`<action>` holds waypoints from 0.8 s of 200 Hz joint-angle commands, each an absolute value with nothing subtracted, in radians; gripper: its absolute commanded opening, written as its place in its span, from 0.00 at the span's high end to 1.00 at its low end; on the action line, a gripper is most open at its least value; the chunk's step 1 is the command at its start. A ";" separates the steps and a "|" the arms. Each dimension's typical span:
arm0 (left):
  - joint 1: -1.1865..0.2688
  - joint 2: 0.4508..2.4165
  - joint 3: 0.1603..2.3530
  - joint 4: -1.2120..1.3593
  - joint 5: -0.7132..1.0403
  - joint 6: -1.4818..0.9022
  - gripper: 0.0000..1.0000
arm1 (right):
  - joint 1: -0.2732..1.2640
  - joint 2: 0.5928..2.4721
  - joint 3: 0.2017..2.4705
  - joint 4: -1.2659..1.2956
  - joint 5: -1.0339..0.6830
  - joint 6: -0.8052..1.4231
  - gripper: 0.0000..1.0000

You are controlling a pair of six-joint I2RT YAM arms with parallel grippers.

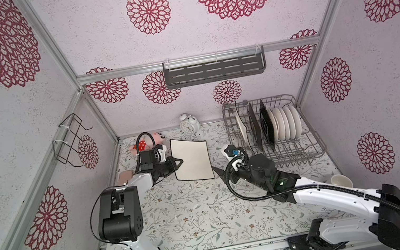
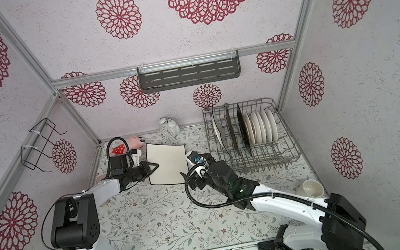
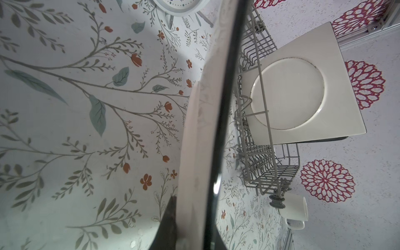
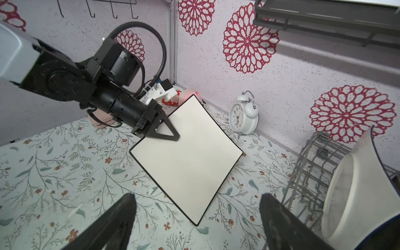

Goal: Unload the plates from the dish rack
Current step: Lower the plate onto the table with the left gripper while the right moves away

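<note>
Left gripper (image 1: 181, 162) clamped on square plate (image 1: 194, 162) edge; fingers mostly masked by plate in wrist view. Right gripper (image 4: 198, 203) spread wide, empty, near dish rack (image 1: 297, 147), partly cut off.

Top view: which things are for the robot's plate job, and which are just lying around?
For the job:
- the square plate gripped by the left tool
- the dish rack
- the square plates and round plates standing in it

Just lying about:
- alarm clock
- soft toy
- mug
- wall shelf
</note>
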State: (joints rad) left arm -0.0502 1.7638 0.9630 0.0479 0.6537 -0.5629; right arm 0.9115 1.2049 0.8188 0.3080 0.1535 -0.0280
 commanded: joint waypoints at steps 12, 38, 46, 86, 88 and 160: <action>-0.062 1.825 1.060 -0.111 0.614 -0.443 1.00 | 0.893 1.169 0.829 0.299 0.054 0.036 0.02; -0.062 1.873 1.111 -0.171 0.601 -0.433 1.00 | 0.888 1.183 0.844 0.291 0.068 0.047 0.03; -0.063 1.887 1.114 -0.153 0.617 -0.448 1.00 | 0.888 1.190 0.851 0.279 0.074 0.046 0.03; -0.065 1.954 1.118 -0.060 0.625 -0.528 1.00 | 0.869 1.208 0.865 0.252 0.097 0.081 0.03; -0.064 1.954 1.118 -0.055 0.626 -0.530 1.00 | 0.867 1.209 0.866 0.253 0.096 0.082 0.04; -0.063 2.093 1.154 0.065 0.615 -0.624 1.00 | 0.841 1.261 0.891 0.225 0.047 0.150 0.04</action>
State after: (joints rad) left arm -0.0544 2.0289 1.1370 0.0467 0.7990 -0.6518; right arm 0.8444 1.2545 0.8513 0.2260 0.0643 0.1104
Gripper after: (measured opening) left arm 0.142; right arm 0.956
